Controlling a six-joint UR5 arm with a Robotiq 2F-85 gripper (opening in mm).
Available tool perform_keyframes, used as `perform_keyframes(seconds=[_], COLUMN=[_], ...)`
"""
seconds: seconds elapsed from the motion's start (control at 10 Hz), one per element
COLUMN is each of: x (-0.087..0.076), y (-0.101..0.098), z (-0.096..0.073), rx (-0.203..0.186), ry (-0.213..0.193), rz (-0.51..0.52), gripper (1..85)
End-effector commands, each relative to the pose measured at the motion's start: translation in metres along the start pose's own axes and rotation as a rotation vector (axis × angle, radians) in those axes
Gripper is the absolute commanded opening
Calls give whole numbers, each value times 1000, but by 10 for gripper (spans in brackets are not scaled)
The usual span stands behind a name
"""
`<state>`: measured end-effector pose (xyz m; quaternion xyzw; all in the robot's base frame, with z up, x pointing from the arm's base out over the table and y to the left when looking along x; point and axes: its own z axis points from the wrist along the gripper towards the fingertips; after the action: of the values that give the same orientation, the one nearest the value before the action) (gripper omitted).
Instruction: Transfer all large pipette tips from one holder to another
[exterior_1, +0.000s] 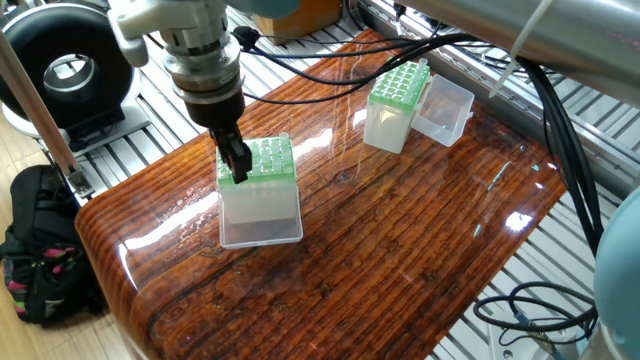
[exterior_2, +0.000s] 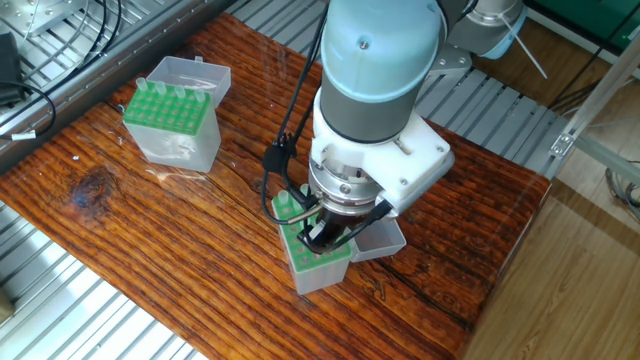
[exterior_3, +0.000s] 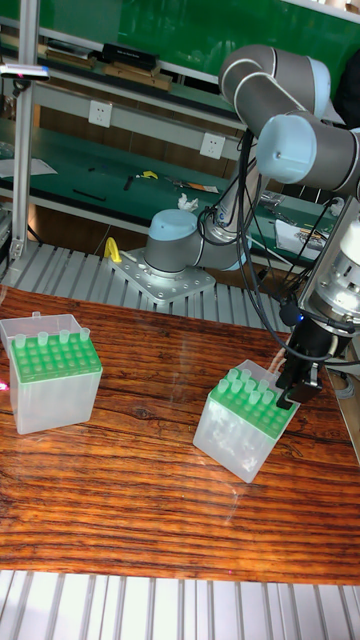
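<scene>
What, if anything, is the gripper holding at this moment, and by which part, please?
It cannot be told: the gripper sits low at one corner of the green-topped box, its jaws hiding whatever lies between them in every view.

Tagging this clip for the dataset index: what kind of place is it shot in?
Probably a robotics lab or workshop bench, not a wet lab. The wooden table sits on aluminium extrusion framing, the robot arm's base sits behind it, and wall sockets back a green-topped workbench.
</scene>
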<state>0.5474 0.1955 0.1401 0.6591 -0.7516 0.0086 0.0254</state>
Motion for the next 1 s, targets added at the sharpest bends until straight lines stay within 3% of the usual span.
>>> perform_keyframes(seconds=[0.0, 0.7, 0.9], x=[-3, -4, -2], y=[3, -1, -3], z=[0, 0, 0], rx=[-10, 4, 11], ry=[-18, -22, -17], rz=[5, 23, 31], gripper=[423, 317, 250])
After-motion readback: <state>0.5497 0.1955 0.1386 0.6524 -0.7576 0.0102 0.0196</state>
